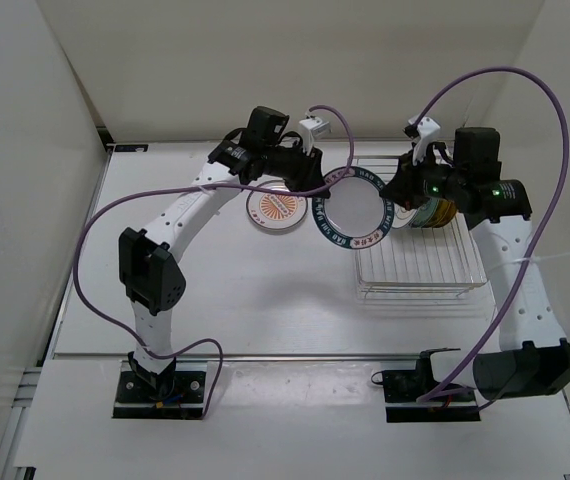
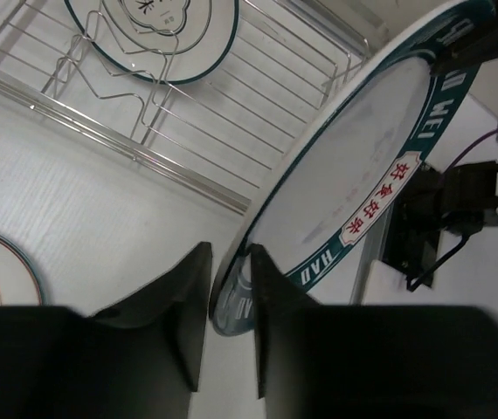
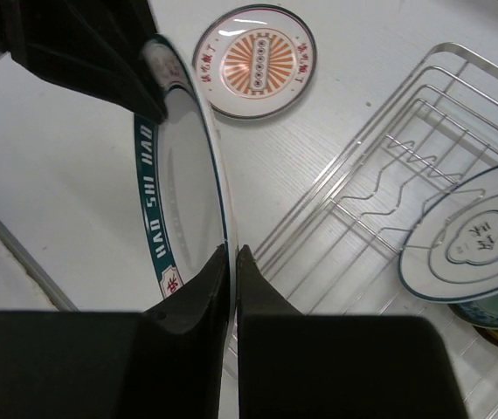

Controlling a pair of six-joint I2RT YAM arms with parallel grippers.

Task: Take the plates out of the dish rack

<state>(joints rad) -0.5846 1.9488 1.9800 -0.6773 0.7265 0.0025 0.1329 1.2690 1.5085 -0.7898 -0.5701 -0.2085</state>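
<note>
Now, plate heading: the blue-rimmed plate (image 1: 353, 212) has its white face turned up toward the overhead camera, only slightly tilted. Being round, it has no long axis of its own. The line between its two gripped rim points runs left to right.
Plate place: between the orange sunburst plate (image 1: 277, 210), which lies flat on the table (image 1: 265, 300), and the dish rack (image 1: 420, 275). Its right edge overlaps the rack's left side in the overhead view.
Left arm: stretched forward and bent rightward at the wrist, with the left gripper (image 1: 322, 183) at the plate's far-left rim.
Right arm: raised and folded back leftward over the rack, with the right gripper (image 1: 397, 193) at the plate's right rim.
Left fingers: one on either side of the rim. A thin gap shows by one finger, so whether they press cannot be told.
Right fingers: nearly together, pinching the rim between their tips.
Rack contents: a white plate with grey motif (image 3: 476, 236) stands in the slot wires, with a teal plate (image 3: 494, 314) behind it.
</note>
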